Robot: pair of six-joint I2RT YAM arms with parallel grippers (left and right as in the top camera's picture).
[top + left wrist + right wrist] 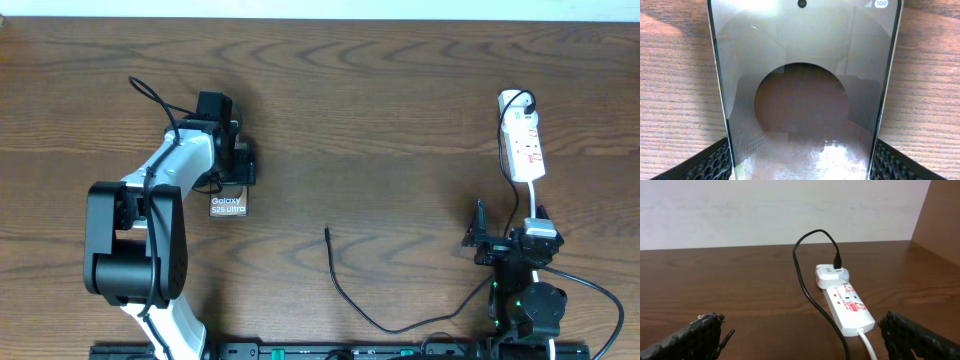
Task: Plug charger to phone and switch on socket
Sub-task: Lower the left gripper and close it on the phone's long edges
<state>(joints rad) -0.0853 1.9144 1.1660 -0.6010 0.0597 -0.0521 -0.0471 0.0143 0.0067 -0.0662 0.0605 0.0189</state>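
Observation:
The phone (228,206) lies on the wooden table with its lettering facing up. In the left wrist view the phone (805,90) fills the frame. My left gripper (238,168) (802,167) holds it around the middle, and the black pads (710,162) press against its two long edges. The charger (345,290) runs as a thin black cable from its free plug tip (327,232) on the bare table round to the socket (523,140). My right gripper (508,245) (802,335) hangs open just before the socket (850,307), holding nothing.
A white adapter (832,276) with the black cable (805,290) plugged in sits at the socket's far end. The socket's white cord (867,342) leads back toward my right gripper. A pale wall runs behind the table, and a wooden side panel (940,220) stands on the right.

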